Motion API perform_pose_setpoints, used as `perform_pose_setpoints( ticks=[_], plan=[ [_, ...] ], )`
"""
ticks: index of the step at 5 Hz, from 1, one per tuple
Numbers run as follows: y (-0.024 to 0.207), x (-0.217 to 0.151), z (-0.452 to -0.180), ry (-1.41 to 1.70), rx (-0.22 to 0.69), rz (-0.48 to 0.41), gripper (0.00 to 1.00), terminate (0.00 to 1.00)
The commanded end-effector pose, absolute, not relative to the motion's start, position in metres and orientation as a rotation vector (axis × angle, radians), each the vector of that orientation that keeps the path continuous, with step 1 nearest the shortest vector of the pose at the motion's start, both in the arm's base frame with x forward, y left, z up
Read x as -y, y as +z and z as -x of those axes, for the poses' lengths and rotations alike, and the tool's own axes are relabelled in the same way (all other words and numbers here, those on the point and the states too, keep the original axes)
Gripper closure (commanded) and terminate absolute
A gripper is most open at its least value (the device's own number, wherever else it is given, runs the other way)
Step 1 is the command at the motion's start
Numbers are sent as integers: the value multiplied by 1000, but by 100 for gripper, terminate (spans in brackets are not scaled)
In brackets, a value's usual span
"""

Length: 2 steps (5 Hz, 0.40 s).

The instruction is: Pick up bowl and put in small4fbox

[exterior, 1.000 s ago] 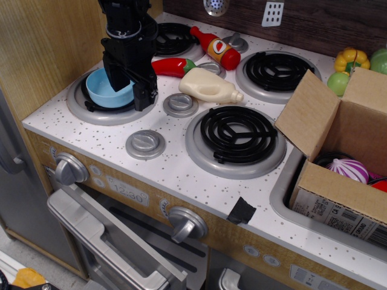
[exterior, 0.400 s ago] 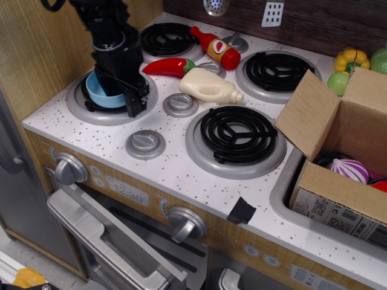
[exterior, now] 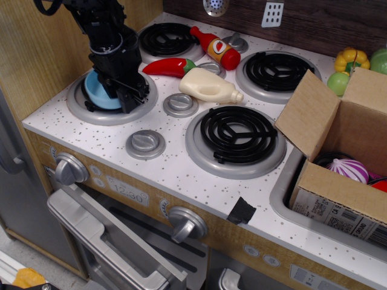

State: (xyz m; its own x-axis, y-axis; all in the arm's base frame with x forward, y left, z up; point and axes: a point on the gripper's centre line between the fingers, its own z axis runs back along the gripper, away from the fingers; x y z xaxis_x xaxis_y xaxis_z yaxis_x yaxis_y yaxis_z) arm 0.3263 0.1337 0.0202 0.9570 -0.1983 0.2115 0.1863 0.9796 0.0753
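The light-blue bowl (exterior: 96, 92) sits on the front-left burner (exterior: 84, 112) of the toy stove. My black gripper (exterior: 123, 94) reaches down onto the bowl's right rim. One finger is inside the bowl and the other is outside it, and they stand close together on the rim. The gripper hides the bowl's right half. The bowl still rests on the burner. The brown cardboard box (exterior: 363, 118) stands open in the sink at the far right. It has a barcode label (exterior: 338, 214) on its front side and toy vegetables inside.
A cream bottle (exterior: 208, 86), a red pepper (exterior: 168, 66) and a ketchup bottle (exterior: 216, 48) lie between the burners. Grey knob caps (exterior: 144, 144) sit on the stovetop. A wooden wall (exterior: 42, 48) stands to the left. Toy produce (exterior: 351, 60) lies behind the box.
My gripper has moved left and down onto the bowl's right rim. Its fingers have drawn closer together. The bowl has stayed on the burner.
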Motion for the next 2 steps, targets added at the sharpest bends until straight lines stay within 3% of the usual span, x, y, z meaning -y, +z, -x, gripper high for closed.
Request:
perform_pose_setpoints(
  ticks=[1, 2],
  plan=[
    [66, -93, -334, -117, 258, -73, 100, 0],
    [96, -46, -336, -67, 220, -26, 100, 0]
  ],
)
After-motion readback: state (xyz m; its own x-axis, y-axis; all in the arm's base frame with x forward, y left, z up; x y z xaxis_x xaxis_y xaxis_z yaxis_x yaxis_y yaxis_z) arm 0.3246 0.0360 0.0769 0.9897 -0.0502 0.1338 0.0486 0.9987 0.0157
